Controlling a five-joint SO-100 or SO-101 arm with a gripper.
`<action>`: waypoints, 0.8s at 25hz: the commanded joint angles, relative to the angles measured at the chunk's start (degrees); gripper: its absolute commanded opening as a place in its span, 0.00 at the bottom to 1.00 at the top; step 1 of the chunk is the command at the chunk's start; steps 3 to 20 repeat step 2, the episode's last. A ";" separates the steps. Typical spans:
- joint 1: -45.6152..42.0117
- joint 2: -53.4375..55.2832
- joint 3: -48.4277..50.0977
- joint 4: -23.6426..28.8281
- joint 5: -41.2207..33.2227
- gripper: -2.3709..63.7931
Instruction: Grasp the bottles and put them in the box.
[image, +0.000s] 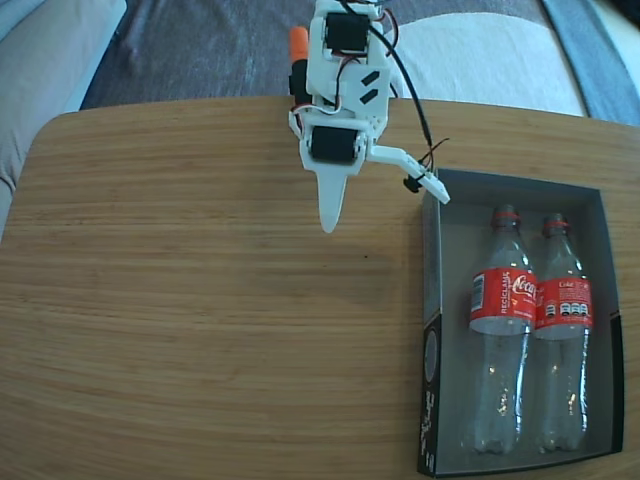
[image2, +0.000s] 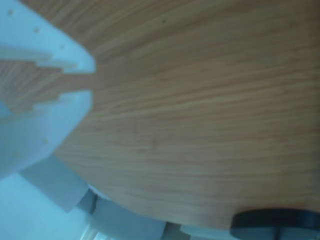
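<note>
Two clear bottles with red labels lie side by side inside the dark box (image: 430, 330) at the right of the fixed view, necks toward the far end. The left bottle (image: 502, 300) touches the right bottle (image: 562, 305). My gripper (image: 328, 222) hangs over bare wood left of the box's far corner, well apart from both bottles. In the wrist view my gripper (image2: 94, 81) is at the left, its white stepped fingers (image2: 50, 125) nearly meeting at the tips, only wood showing in the thin slit. Neither bottles nor box appear clearly there.
The wooden table (image: 200, 320) has a rounded far-left corner, with grey cushions (image: 50, 50) beyond it. A white bracket with a small black part and wires (image: 415, 182) sticks out from the arm beside the box's far-left corner. A dark rounded object (image2: 275, 220) shows blurred at the bottom.
</note>
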 joint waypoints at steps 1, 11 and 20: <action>0.00 0.44 -0.79 0.00 -0.18 0.03; 0.00 0.44 -0.79 0.00 -0.18 0.03; 0.00 0.44 -0.79 0.00 -0.18 0.03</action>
